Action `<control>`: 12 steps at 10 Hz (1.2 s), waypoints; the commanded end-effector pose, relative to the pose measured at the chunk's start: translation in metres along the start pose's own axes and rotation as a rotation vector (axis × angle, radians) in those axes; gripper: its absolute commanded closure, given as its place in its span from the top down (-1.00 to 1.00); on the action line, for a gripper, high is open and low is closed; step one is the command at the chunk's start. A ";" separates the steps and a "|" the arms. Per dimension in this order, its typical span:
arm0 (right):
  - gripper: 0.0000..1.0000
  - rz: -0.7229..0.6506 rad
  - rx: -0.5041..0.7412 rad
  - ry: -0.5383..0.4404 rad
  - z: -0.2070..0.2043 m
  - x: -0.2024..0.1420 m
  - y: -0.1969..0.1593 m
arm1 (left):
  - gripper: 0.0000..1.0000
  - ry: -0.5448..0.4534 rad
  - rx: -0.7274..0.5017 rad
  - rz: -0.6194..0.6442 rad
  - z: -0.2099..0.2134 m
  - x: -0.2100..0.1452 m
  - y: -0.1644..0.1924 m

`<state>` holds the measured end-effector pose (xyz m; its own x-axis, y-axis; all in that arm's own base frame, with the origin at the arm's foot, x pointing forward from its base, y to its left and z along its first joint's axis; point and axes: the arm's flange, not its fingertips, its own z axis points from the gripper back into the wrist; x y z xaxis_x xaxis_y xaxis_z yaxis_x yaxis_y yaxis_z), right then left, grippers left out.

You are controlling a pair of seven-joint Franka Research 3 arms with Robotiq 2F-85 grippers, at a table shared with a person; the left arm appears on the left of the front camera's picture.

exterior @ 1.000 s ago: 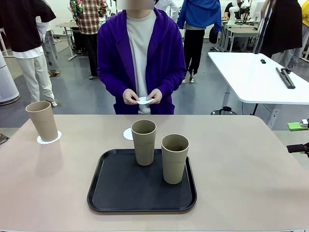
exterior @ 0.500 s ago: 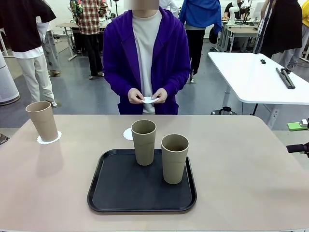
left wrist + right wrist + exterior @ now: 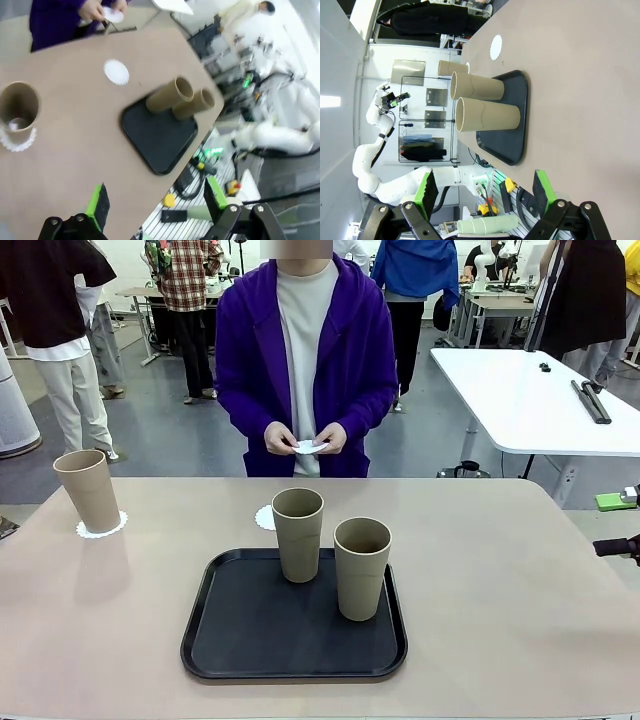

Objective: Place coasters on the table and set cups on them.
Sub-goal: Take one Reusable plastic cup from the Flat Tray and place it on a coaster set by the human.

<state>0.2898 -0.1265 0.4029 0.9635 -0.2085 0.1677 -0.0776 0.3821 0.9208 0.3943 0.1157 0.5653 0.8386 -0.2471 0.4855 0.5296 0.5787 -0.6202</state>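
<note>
Since a second earlier the person had straightened and shifted slightly toward picture right, and the held coaster moved along with them; cups, tray and the right gripper had not changed, but the left gripper had moved and risen. The left gripper (image 3: 156,200) hung high over the table's left end with its jaws spread wide and nothing between the green pads. The right gripper (image 3: 485,192) was likewise spread wide and empty, off the table's right side. The person's hands (image 3: 305,438) were together at waist height beyond the far edge, pinching the held coaster (image 3: 305,447), a small white doily, between the fingers. On the table (image 3: 500,590), the left cup (image 3: 90,490) stood upright on the left coaster (image 3: 102,527) near the far-left corner. The bare coaster (image 3: 264,517) lay flat just beyond the black tray (image 3: 295,640), partly hidden behind the rear tray cup (image 3: 298,535). That cup and the front tray cup (image 3: 362,568) both stood upright on the tray, close together but apart, the front one nearer the robot and to the right. The tray sat mid-table. A white table (image 3: 530,390) stood behind on the right.
</note>
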 end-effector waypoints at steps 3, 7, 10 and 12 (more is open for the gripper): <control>1.00 0.007 0.011 -0.004 0.000 0.000 0.001 | 1.00 0.136 0.128 -0.252 -0.090 0.024 -0.044; 1.00 0.007 0.011 -0.004 0.000 0.000 0.001 | 1.00 0.188 0.274 -0.539 -0.192 0.048 -0.065; 1.00 0.007 0.011 -0.004 0.000 0.000 0.001 | 1.00 0.221 0.379 -0.607 -0.249 0.066 -0.045; 1.00 0.007 0.011 -0.004 0.000 0.000 0.001 | 1.00 0.266 0.355 -0.577 -0.267 0.065 -0.034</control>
<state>0.2895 -0.1271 0.4028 0.9631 -0.2104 0.1677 -0.0768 0.3821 0.9209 0.4619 -0.1286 0.4519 0.4554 -0.7366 0.5000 0.8606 0.5081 -0.0352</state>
